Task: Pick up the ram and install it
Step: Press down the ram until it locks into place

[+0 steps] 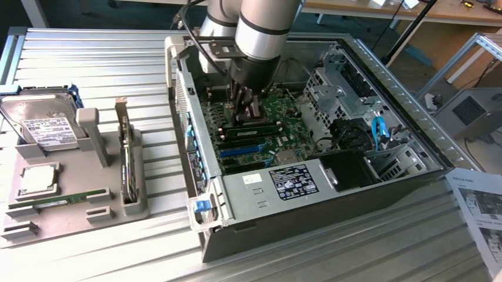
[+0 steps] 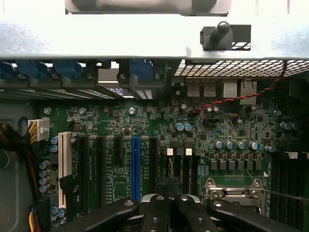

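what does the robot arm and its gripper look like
The arm is made of thick silver-grey cylindrical segments, with black cables running beside it down to a black wrist block. The gripper is black, with slim dark fingers on bolted linkage bars.

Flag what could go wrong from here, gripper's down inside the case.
1. The shut gripper sits low over the motherboard, close to the processor socket. A sideways slip could strike the socket.
2. What looks like the ram lies just under the gripper. An off-centre push might seat it tilted.
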